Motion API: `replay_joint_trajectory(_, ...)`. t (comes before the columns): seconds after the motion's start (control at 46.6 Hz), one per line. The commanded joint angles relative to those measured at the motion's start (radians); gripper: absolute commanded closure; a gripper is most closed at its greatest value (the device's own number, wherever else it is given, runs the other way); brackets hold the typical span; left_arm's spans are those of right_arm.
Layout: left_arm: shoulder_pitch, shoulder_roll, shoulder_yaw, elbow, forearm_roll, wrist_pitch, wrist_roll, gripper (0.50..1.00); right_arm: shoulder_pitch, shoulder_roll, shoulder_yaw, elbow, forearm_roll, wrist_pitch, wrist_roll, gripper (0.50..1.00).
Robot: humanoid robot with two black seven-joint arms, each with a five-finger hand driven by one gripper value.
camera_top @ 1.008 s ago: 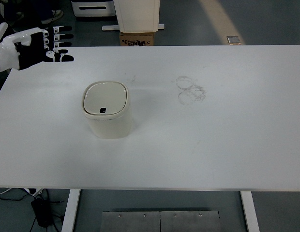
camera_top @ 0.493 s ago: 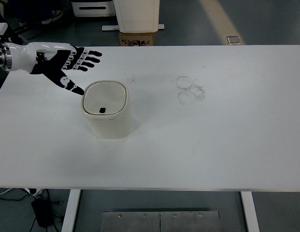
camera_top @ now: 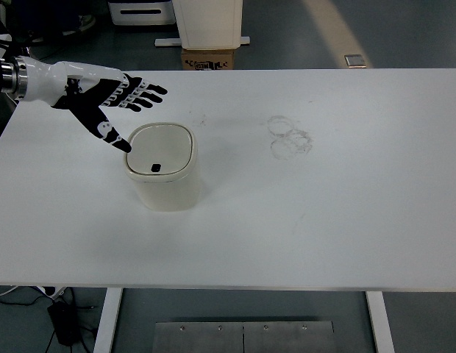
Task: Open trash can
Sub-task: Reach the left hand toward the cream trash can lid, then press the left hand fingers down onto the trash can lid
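Left hand (camera_top: pixel 95 99) hovered, fingers (camera_top: pixel 143 94) spread and empty, thumb tip at the lid rim of the cream rounded-square plastic trash can (camera_top: pixel 162 175), lid closed; wide white bench (camera_top: pixel 338 213) bare rightward.

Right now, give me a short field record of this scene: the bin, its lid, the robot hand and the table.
bin: small cream plastic trash can, upright on the table's left half
lid: shut, dark button near its front edge
left hand: black and white, fingers spread, holding nothing, at the bin's back-left, thumb tip near the lid rim
right hand: not in view
table: white tabletop, faint ring marks right of the bin
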Motion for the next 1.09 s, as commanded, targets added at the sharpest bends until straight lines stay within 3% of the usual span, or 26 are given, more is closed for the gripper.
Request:
replay_joint_trajectory(0.0, -0.003, -0.001, 0.001, 0.000, 0.009, 0.000, 0.000, 0.500, 0.000, 0.000, 0.000, 0.000, 0.000, 0.000, -0.001, 0.509)
replay_joint_trajectory(0.407, -0.003, -0.014, 0.001, -0.100, 0.030, 0.000, 0.000, 0.500, 0.000, 0.000, 0.000, 0.000, -0.001, 0.000, 0.001, 0.509)
replay_joint_trajectory(0.643, 0.009, 0.032, 0.018, -0.144, 0.030, 0.000, 0.000, 0.500, 0.001, 0.000, -0.002, 0.001, 0.000, 0.000, 0.001, 0.509)
replay_joint_trajectory(1.072, 0.072, 0.055, 0.019, -0.144, 0.029, 0.000, -0.001, 0.500, 0.003, 0.000, -0.002, 0.001, -0.001, 0.000, 0.001, 0.509)
